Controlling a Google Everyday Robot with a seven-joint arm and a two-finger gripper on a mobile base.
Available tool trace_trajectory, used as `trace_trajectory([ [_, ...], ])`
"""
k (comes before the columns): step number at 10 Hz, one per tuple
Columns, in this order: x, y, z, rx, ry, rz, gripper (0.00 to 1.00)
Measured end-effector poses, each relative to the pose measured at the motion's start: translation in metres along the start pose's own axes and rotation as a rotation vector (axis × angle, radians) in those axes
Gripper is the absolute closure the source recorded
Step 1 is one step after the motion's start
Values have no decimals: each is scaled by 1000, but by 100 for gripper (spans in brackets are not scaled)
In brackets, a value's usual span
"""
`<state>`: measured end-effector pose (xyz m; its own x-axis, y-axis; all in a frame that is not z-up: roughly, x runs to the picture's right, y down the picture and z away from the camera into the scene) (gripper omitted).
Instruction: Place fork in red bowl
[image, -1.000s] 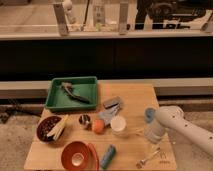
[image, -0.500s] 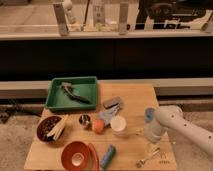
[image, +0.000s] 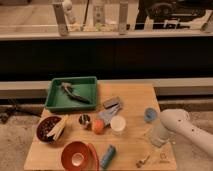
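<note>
Gripper (image: 156, 136) closure could not be told; it was kept near the bench's (image: 136, 96) right edge, barely shifted; fork (image: 143, 161) left unmoved by front-right corner, red bowl (image: 77, 156) unfilled, pickup judged pending

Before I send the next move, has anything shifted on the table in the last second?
Little has visibly changed. The gripper has shifted slightly to the right, over the front right of the table, just above the fork, which lies in the same spot near the front edge. The red bowl sits at the front left as before, with no fork in it.
</note>
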<state>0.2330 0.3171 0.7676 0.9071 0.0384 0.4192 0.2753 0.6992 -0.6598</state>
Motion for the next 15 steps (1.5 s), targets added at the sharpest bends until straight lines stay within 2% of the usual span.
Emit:
trace_trajectory([
  [2, 1, 9, 2, 7, -14, -23, 20],
  [4, 2, 15, 9, 3, -7, -54, 21],
  [6, 3, 16, 13, 1, -5, -68, 37],
  [10, 3, 14, 9, 2, -5, -69, 80],
  [11, 3, 13, 6, 1, -5, -70, 88],
  [15, 5, 16, 6, -7, -3, -64, 90],
])
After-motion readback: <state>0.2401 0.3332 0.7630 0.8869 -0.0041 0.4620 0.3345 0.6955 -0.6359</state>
